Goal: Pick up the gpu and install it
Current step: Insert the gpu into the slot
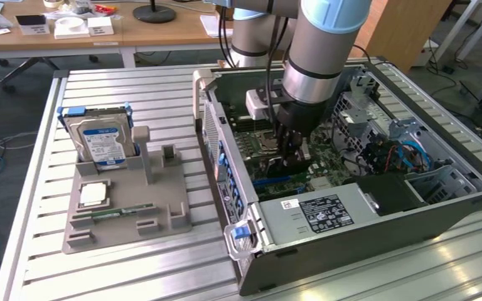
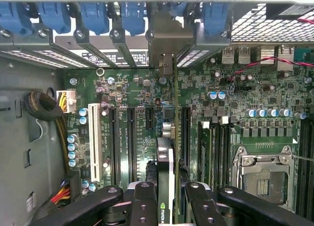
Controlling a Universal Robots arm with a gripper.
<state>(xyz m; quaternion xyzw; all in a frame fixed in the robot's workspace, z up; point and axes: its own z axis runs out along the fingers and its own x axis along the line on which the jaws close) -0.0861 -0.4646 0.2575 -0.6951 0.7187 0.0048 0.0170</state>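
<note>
Your end effector (image 2: 167, 199) is clamped on the gpu (image 2: 166, 162), holding it edge-on, bracket end toward the rear slot openings, so its bottom edge can meet a motherboard (image 2: 245, 96) slot. It hangs inside the open computer case (image 1: 341, 241), which lies toward the surface's (image 1: 140, 269) right edge in the exterior view.

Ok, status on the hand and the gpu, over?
Hand shut on the gpu, card edge-on. Inside the open computer case, above the motherboard slots. Not seated yet. Nothing in the way.
</note>
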